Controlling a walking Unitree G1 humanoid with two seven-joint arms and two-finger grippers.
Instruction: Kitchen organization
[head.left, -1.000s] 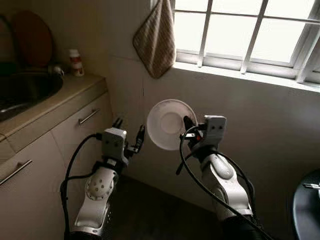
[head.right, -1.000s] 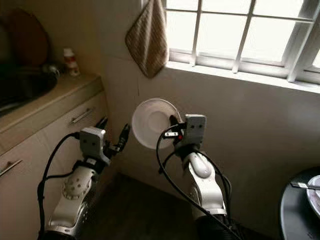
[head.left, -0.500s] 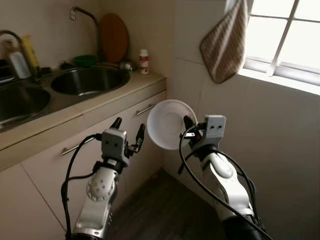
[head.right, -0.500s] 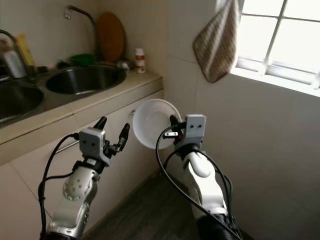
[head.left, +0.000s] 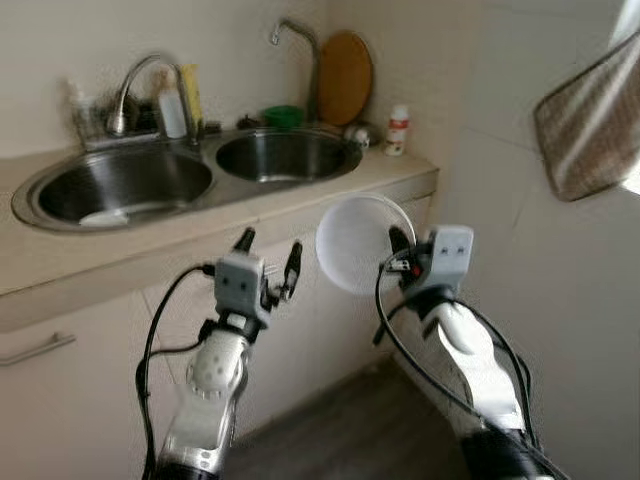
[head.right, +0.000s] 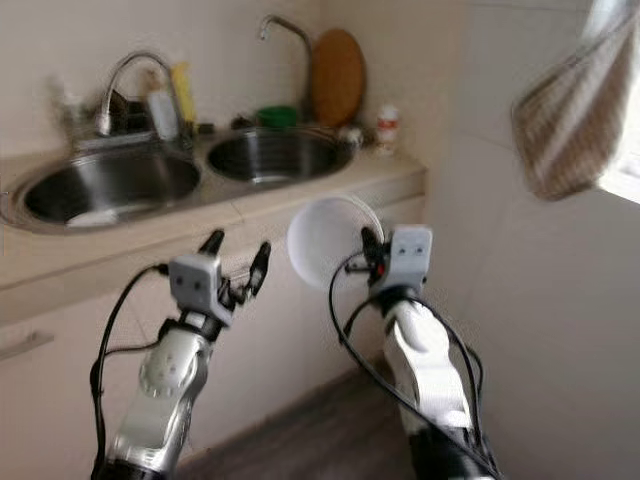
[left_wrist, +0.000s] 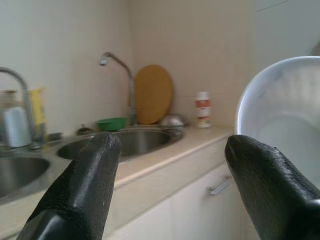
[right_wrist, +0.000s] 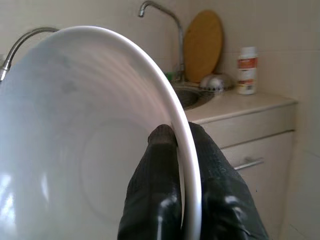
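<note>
Leftmost, a double steel sink (head.left: 120, 190) is set into a beige counter (head.left: 60, 270), its nearer basin holding something pale at the bottom. Behind that basin stand a curved tap (head.left: 135, 85), a white bottle (head.left: 171, 112) and a yellow bottle (head.left: 190, 95). Next along is the 2nd basin (head.left: 285, 157), with a green bowl (head.left: 283, 116) on its rim, a tall thin faucet (head.left: 300, 50) and a round wooden board (head.left: 345, 78) leaning on the wall. A small white jar with a red band (head.left: 398, 130) stands on the counter's corner. Below the counter, a cabinet drawer shows a metal handle (head.left: 35, 349).

The left gripper (head.left: 270, 265) is raised in front of the cabinet, its 2 fingers spread apart and holding nothing. Just beside it, the right gripper (head.left: 395, 250) pinches the rim of a white bowl (head.left: 355, 245) between its fingers (right_wrist: 160, 170), holding it on edge in the air, apart from the counter. At far right a checked brown cloth (head.left: 590, 125) hangs on the tiled wall.
</note>
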